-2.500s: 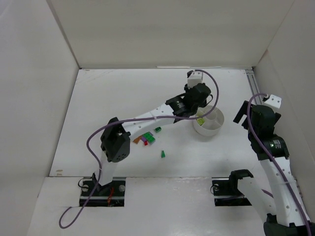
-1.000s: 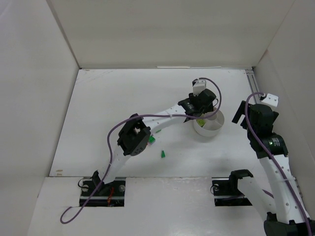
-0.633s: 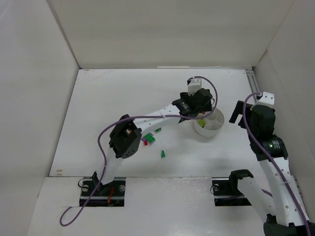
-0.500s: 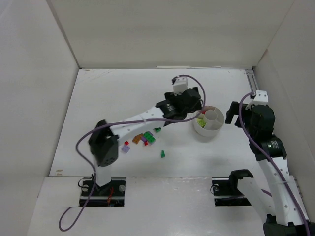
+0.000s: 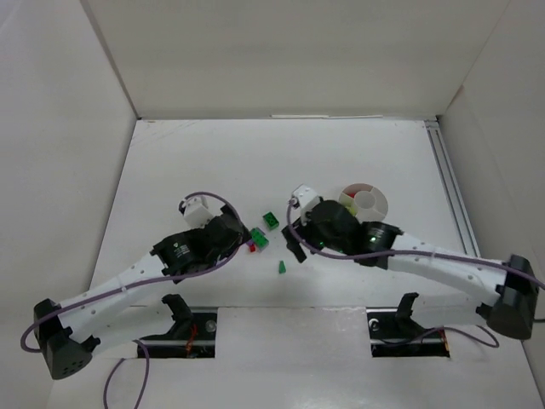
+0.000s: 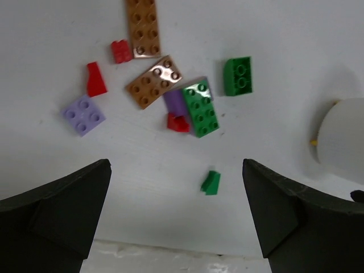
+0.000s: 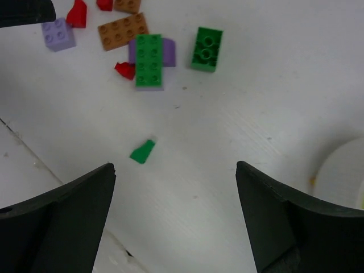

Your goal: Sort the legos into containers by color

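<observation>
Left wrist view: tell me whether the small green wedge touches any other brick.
No, the small green wedge lies alone, with bare white table between it and the long green brick above it.

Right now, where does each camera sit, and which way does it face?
Top: fixed above and behind the arm bases, looking down on the table; left arm, right arm, bricks and white dish show.
Left wrist: on the left arm, facing down at the bricks; its open left pincer frames the bottom.
Right wrist: on the right arm, facing down likewise; open right pincer shows.
Shared: both wrist views hold the small green wedge and the dish's edge.
</observation>
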You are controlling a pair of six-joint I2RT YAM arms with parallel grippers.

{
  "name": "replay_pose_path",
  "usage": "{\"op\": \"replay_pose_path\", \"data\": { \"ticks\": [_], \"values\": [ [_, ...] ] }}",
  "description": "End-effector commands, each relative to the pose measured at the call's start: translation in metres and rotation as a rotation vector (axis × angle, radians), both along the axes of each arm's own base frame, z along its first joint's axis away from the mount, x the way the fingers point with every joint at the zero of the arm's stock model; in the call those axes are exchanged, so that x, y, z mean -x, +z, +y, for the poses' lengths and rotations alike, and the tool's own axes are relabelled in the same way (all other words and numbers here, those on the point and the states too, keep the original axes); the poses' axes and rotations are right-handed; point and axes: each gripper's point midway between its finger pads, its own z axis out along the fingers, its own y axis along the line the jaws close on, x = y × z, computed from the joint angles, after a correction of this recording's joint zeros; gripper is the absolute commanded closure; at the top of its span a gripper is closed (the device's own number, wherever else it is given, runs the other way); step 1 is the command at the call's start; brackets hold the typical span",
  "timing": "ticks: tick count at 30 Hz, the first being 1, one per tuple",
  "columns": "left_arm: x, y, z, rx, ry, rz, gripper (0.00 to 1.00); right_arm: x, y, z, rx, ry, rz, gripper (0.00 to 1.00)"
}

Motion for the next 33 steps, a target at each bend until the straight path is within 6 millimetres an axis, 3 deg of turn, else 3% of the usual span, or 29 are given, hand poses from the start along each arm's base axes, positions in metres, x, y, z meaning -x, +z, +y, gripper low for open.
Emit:
{"op": "replay_pose_path", "data": {
  "ticks": [1,2,5,8,9,13,17,22,23,27,33],
  "values": [
    [0.020,-0.003,0.015,0.055,0.055,0.055,0.00,0.010,0.013,0.054,-0.108,-0.052,-0.003,0.10],
    [0.022,0.001,0.018,0.068,0.055,0.046,0.00,0.016,-0.002,0.072,-0.112,-0.058,0.043,0.12],
    [0.028,0.011,0.026,0.081,0.054,0.036,0.00,0.034,-0.024,0.110,-0.113,-0.016,0.105,0.13],
    [0.032,0.012,0.031,0.072,0.055,0.043,0.00,0.037,-0.040,0.130,-0.095,-0.003,0.146,0.22],
    [0.032,0.017,0.031,0.093,0.060,0.033,0.00,0.038,-0.059,0.137,-0.076,0.002,0.172,0.26],
    [0.039,0.017,0.040,0.078,0.069,0.050,0.00,0.042,-0.080,0.160,-0.076,0.013,0.219,0.29],
    [0.042,0.018,0.047,0.093,0.082,0.038,0.00,0.038,-0.100,0.170,-0.051,-0.016,0.240,0.34],
    [0.045,0.026,0.053,0.132,0.077,-0.008,0.00,0.021,-0.105,0.185,-0.056,-0.086,0.209,0.34],
    [0.046,0.030,0.055,0.152,0.076,-0.022,0.00,0.020,-0.117,0.180,-0.025,-0.123,0.225,0.34],
    [0.046,0.038,0.061,0.176,0.082,-0.065,0.00,0.015,-0.133,0.173,0.051,-0.178,0.222,0.35],
    [0.045,0.041,0.060,0.186,0.074,-0.078,0.00,0.015,-0.145,0.162,0.075,-0.219,0.252,0.38]
  ]
}}
